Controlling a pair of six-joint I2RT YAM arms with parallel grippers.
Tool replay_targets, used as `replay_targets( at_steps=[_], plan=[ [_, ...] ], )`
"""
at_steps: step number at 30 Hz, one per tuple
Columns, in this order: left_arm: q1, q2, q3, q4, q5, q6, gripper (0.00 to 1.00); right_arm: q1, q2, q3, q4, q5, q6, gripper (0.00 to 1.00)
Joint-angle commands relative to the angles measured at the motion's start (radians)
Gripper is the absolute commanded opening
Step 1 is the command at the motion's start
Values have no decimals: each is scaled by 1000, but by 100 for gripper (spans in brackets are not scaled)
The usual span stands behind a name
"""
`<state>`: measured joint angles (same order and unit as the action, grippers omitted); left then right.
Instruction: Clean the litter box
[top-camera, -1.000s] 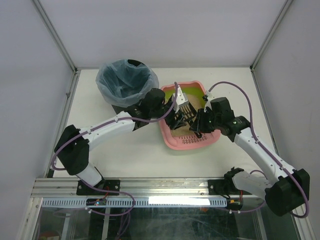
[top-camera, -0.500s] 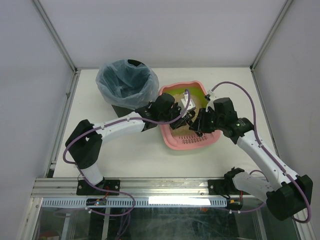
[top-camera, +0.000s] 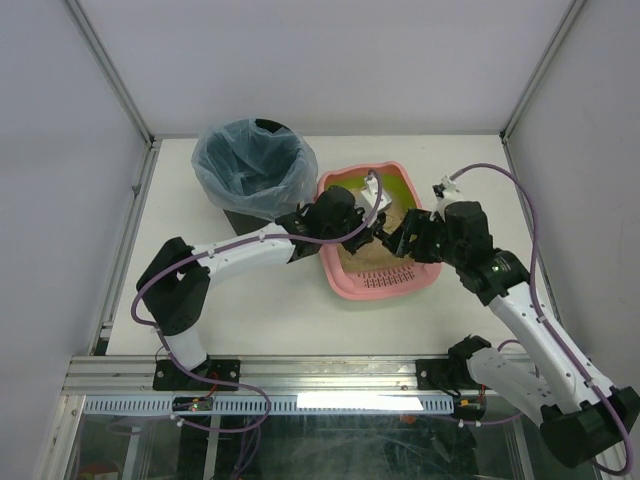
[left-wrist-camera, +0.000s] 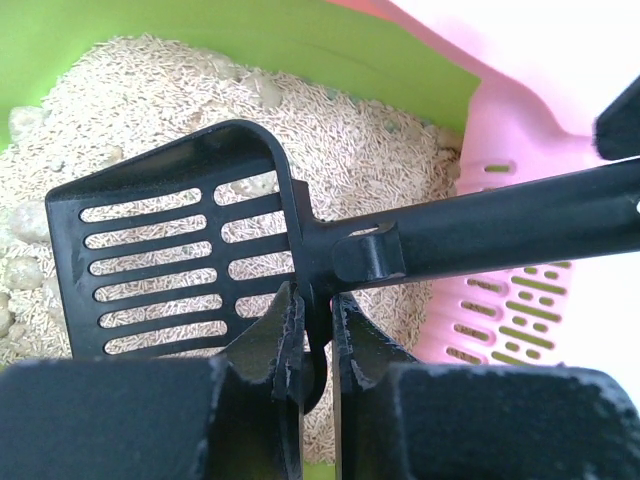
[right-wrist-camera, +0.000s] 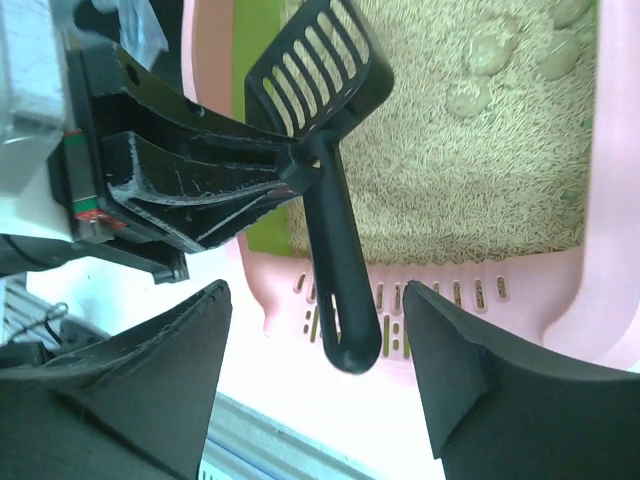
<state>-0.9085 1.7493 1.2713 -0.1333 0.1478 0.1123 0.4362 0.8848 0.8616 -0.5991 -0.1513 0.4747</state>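
The pink litter box (top-camera: 385, 288) with its green inner rim holds tan litter and pale clumps (right-wrist-camera: 470, 95). A black slotted scoop (top-camera: 385, 238) hangs over the litter near the slotted ledge (left-wrist-camera: 500, 330). My left gripper (left-wrist-camera: 315, 300) is shut on the scoop (left-wrist-camera: 180, 250), pinching a tab where the head meets the handle. My right gripper (right-wrist-camera: 318, 295) is open. Its fingers (right-wrist-camera: 440, 370) stand apart on either side of the free end of the scoop's handle (right-wrist-camera: 345, 300), touching nothing. In the top view the right gripper (top-camera: 400, 245) faces the left gripper (top-camera: 362, 238) across the box.
A black round bin lined with a blue plastic bag (top-camera: 250, 165) stands just left of the litter box, behind the left arm. Grey walls and metal posts enclose the white table (top-camera: 250, 300) on three sides.
The left gripper has closed on the scoop at its neck. The right gripper has opened, let go of the handle and drawn back a little to the right.
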Motion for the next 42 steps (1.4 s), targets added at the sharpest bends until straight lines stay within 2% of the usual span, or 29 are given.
replay_targets(
  at_steps=[1, 4, 14, 25, 30, 37, 42],
  plan=[
    [-29, -13, 18, 115, -130, -110, 0, 2, -80, -22, 99, 124, 93, 73],
    [-36, -23, 2, 146, -178, -175, 0, 2, -113, -64, 150, 148, 190, 70],
    [-46, -49, -46, 219, -165, -288, 0, 3, -153, -206, 332, 208, 477, 66],
    [-53, -29, -22, 193, -188, -353, 0, 3, -147, -257, 467, 314, 493, 54],
    [-56, -18, -5, 172, -212, -392, 0, 3, -112, -268, 516, 314, 495, 48],
    [-59, -14, 3, 160, -232, -414, 0, 6, -59, -274, 549, 322, 500, 45],
    [-63, -4, 19, 143, -249, -427, 0, 11, -19, -262, 569, 306, 502, 37]
  ],
)
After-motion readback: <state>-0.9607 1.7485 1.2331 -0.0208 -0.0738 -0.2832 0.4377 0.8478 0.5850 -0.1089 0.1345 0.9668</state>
